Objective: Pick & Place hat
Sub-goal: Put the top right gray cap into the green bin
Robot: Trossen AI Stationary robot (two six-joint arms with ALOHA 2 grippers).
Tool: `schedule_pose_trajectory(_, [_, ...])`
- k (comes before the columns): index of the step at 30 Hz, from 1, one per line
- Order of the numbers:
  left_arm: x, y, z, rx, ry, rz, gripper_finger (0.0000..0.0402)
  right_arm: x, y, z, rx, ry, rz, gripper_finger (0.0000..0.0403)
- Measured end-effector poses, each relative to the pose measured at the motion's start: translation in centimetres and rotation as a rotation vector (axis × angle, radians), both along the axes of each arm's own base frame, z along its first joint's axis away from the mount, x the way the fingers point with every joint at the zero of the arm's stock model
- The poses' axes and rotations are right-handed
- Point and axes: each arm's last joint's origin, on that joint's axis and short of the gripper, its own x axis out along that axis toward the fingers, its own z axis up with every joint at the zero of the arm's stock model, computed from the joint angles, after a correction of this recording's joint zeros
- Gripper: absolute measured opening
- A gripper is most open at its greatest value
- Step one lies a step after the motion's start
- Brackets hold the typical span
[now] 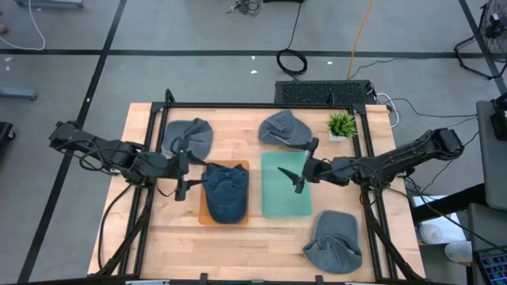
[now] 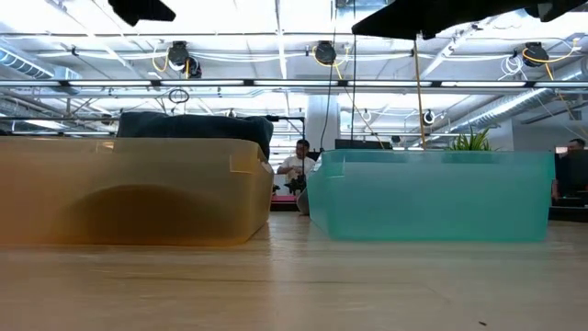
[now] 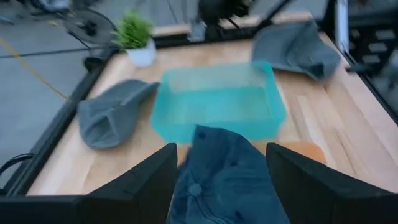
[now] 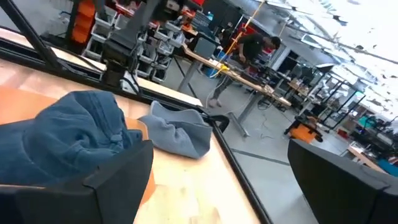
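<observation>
**One hat binned, three more waiting on the surface**

A dark blue hat sits piled in the orange bin, bulging above its rim in the low view. The left pincer hangs just beside that bin's outer edge, its fingers spread and grasping nothing; its wrist view looks past them onto the hat's crown, which suggests this arm has finished with the hat and let go.

The right pincer hovers over the teal bin, which appears bare inside. Its fingers are parted wide and hold nothing, a stance that reads as either waiting or readying for a reach.

Three grey hats lie loose on the wooden surface: one at the far left behind the orange bin, one at the far middle close to the right pincer, and one at the near right. A small potted plant stands at the far right corner, clear of the work.

Judging by the layout, the far middle hat looks the likeliest next pick for the teal bin. In the low view, a person is seated in the room well beyond the two bins.
</observation>
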Motion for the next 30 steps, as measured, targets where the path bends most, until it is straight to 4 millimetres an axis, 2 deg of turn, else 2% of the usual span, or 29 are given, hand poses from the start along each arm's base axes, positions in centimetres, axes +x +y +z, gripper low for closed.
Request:
schedule_pose_trajectory(6, [-1.3,0.7,-0.4,-0.008,-0.083,0.071,0.0255,0.4,-0.4,0.8,0.071,-0.003,-0.025,0.0359])
schedule_pose_trajectory(12, [-1.5,0.7,-0.2,-0.033,-0.096,0.08,0.0255,1.4,-3.1,4.7,0.186,0.138,-0.164,0.0359])
schedule_pose_trajectory(20, [-1.5,0.7,-0.3,-0.035,-0.093,0.082,0.0255,1.1,-6.6,9.1,0.227,0.132,-0.257,0.0359])
schedule_pose_trajectory(26, [-1.5,0.7,-0.3,-0.032,-0.088,0.081,0.0255,0.8,-9.1,9.8,0.264,0.131,-0.251,0.0359])
schedule_pose_trajectory(30, [-1.5,0.7,-0.3,-0.032,-0.088,0.081,0.0255,0.5,-10.8,9.5,0.299,0.166,-0.254,0.0359])
